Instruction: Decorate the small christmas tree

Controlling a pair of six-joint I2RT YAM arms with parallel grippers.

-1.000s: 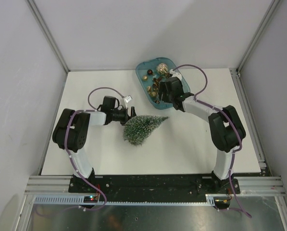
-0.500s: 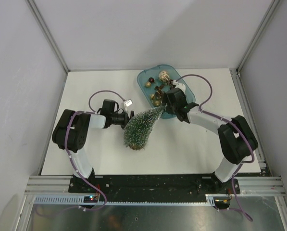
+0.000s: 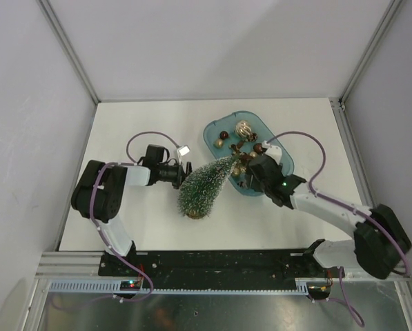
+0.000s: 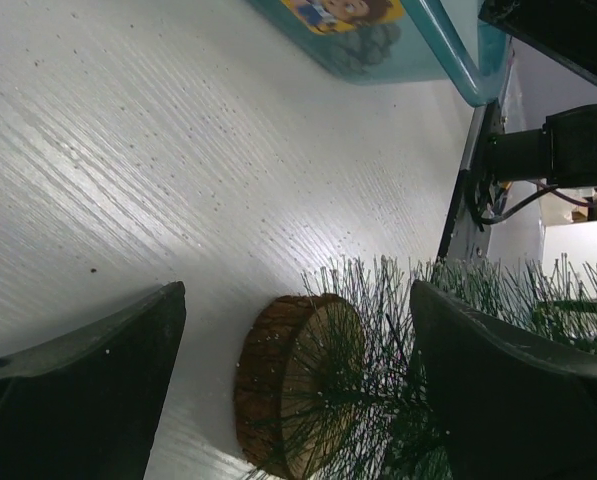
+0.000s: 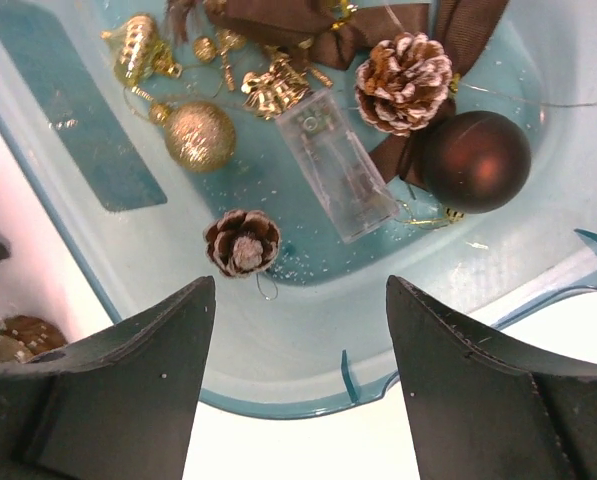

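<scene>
The small christmas tree stands on its round wooden base, its tip leaning toward the teal tray. My left gripper is open, with the tree's lower bristles and base between its jaws; the right finger is in among the bristles. My right gripper is open and empty over the tray's near rim. In the tray lie a small pine cone, a gold ball, a brown ball, a frosted pine cone and a clear plastic box.
A silver ornament and other small baubles lie at the tray's far end. The tray's corner shows beyond the tree in the left wrist view. Grey walls enclose the white table on three sides.
The tree has gone from lying on its side to standing on its base. The tray has slid nearer and to the right, along with my right gripper as that arm drew back.
</scene>
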